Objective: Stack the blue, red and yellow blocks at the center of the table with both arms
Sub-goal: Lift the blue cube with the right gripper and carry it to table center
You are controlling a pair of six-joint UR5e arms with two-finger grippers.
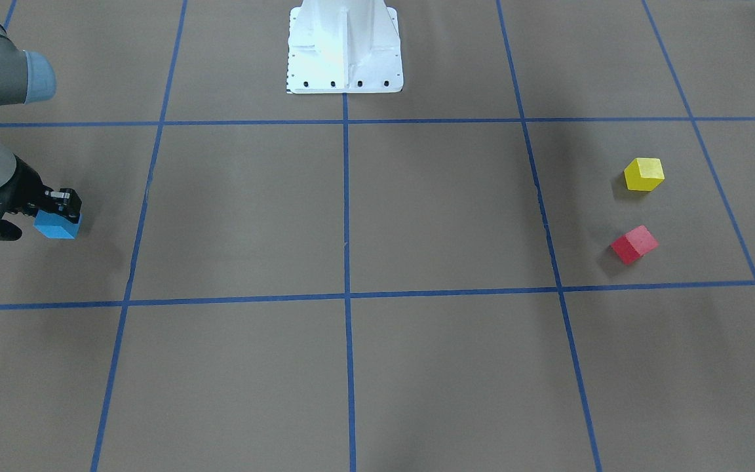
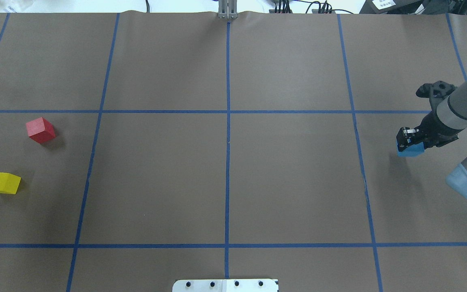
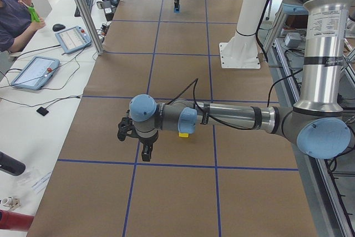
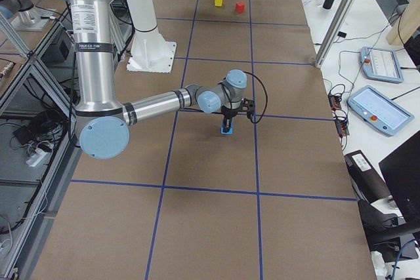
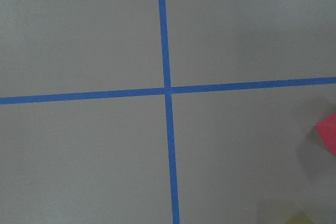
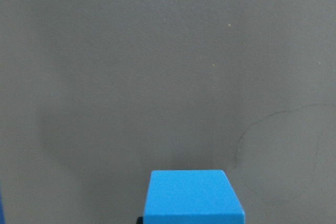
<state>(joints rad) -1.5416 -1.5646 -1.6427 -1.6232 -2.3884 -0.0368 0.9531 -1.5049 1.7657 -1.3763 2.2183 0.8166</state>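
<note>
My right gripper [image 2: 409, 145] is shut on the blue block [image 2: 411, 151] at the table's far right, low over the paper; the block also shows in the front view [image 1: 58, 225] and the right wrist view [image 6: 191, 195]. The red block [image 2: 40, 129] and the yellow block [image 2: 2, 183] lie apart on the far left. My left gripper [image 3: 145, 151] shows only in the exterior left view, hanging over the table near the yellow block [image 3: 183, 134]; I cannot tell whether it is open or shut. The left wrist view catches the red block's corner [image 5: 329, 132].
The table is covered in brown paper with a grid of blue tape lines [image 2: 228, 142]. The robot's white base [image 1: 343, 49] stands at the middle of the robot's edge. Operators' tablets and cables lie on the side desks [image 3: 39, 70].
</note>
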